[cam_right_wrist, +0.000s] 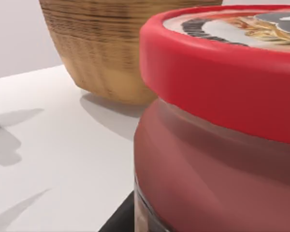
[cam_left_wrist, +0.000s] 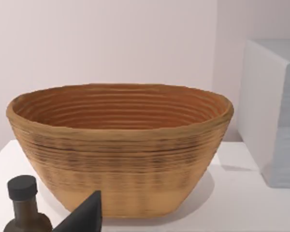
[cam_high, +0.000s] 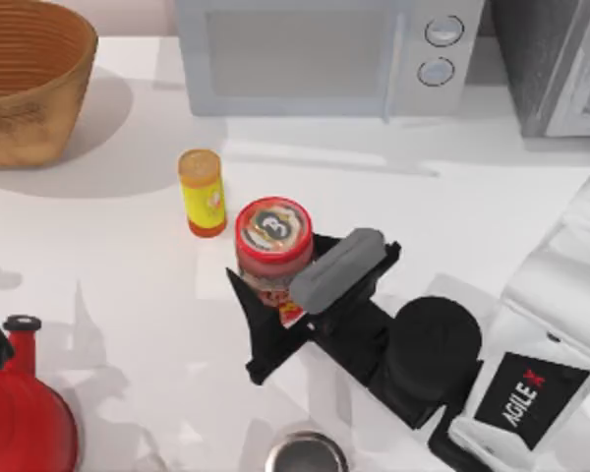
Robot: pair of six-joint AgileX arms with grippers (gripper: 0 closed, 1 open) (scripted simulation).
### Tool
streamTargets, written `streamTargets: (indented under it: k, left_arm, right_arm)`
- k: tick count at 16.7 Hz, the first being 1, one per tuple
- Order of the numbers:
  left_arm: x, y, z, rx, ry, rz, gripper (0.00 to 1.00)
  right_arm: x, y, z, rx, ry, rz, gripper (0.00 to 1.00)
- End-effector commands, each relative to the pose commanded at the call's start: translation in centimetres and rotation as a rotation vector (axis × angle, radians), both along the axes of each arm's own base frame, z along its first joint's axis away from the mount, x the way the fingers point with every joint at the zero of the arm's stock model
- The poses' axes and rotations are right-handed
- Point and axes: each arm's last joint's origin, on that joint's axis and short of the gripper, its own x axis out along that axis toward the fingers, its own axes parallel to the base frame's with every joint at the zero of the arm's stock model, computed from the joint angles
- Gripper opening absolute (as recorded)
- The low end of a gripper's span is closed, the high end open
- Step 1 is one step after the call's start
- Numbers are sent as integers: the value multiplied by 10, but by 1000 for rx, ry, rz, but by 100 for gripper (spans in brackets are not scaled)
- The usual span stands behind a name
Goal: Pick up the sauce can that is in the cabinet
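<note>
The sauce can, red with a pale round label on top, stands out on the white table near its middle, not inside the cabinet at the back right. My right gripper reaches in from the right and is shut on the can, with a black finger on each side. In the right wrist view the can is very close. One dark fingertip of my left gripper points toward the basket.
A slim yellow tube stands just left of the can. A woven basket is at the back left and a pale microwave behind. A red kettle, a metal cup and a dark bottle stand near the front.
</note>
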Motion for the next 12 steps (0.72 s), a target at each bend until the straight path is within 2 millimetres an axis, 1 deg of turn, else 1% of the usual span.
streamTargets:
  k: [4,12]
  left_arm:
    - [0,0,0,0,0,0,100]
    - [0,0,0,0,0,0,100]
  right_arm:
    - [1,1,-1,-2,2,0,0]
    - [1,1,-1,-2,2,0,60]
